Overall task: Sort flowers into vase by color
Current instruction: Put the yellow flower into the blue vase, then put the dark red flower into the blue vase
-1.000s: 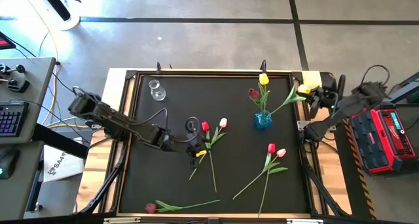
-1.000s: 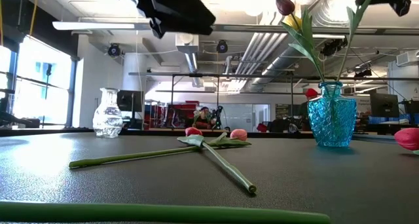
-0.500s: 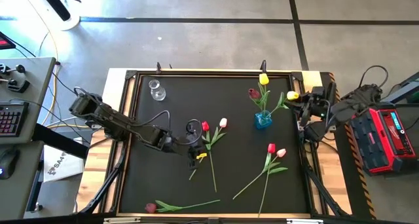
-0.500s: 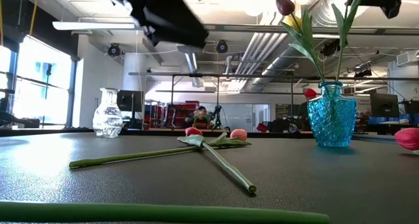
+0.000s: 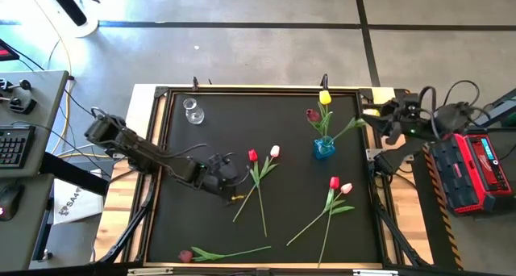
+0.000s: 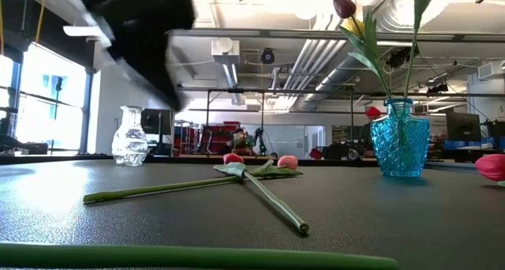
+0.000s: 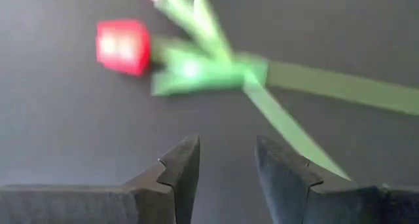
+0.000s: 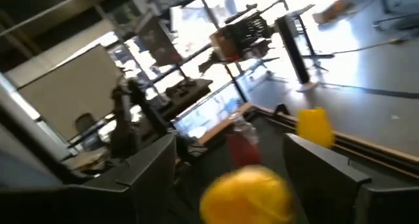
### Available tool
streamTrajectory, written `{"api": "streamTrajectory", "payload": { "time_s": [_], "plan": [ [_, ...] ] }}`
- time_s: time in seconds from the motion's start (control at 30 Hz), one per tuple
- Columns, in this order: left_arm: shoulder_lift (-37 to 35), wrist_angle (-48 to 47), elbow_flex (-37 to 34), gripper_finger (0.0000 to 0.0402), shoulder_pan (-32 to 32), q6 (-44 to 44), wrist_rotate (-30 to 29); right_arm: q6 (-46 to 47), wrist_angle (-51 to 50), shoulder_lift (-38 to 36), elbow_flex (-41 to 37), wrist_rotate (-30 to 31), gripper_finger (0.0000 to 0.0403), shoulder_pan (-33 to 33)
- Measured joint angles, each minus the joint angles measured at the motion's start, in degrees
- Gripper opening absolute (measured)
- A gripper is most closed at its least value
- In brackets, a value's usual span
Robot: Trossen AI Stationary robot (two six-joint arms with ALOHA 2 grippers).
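Right tool [image 5: 385,119], fingers now apart, has let go of the yellow-headed tulip [image 8: 252,196]; its stem stands in the blue glass vase [image 5: 323,148] at two o'clock on the tabletop [image 5: 290,195]. Left tool [image 7: 226,162], fingers parted and empty, hovers over the red-headed tulip [image 7: 122,47] near centre.

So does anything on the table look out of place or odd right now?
Mainly one thing: the blue vase mixes colours, holding yellow tulips and a dark maroon one, while the clear vase looks empty.

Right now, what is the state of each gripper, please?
Left gripper: jaws open, holding nothing.
Right gripper: jaws open; yellow tulip sits between them, apparently released.
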Motion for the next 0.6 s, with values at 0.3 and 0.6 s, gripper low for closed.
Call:
{"api": "streamTrajectory", "payload": {
  "time_s": [0.3,0.6],
  "plan": [
    [-2.3,-11.9,0.0,0.0106,-7.8,-12.9,8.3,-1.7,1.5,0.0,-0.4,-5.0,0.0268,0.0],
    [-2.5,-1.9,0.0,0.0067,-17.9,-13.2,11.2,-5.5,4.9,1.9,-1.8,-4.9,0.0268,0.0]
  ]
}}
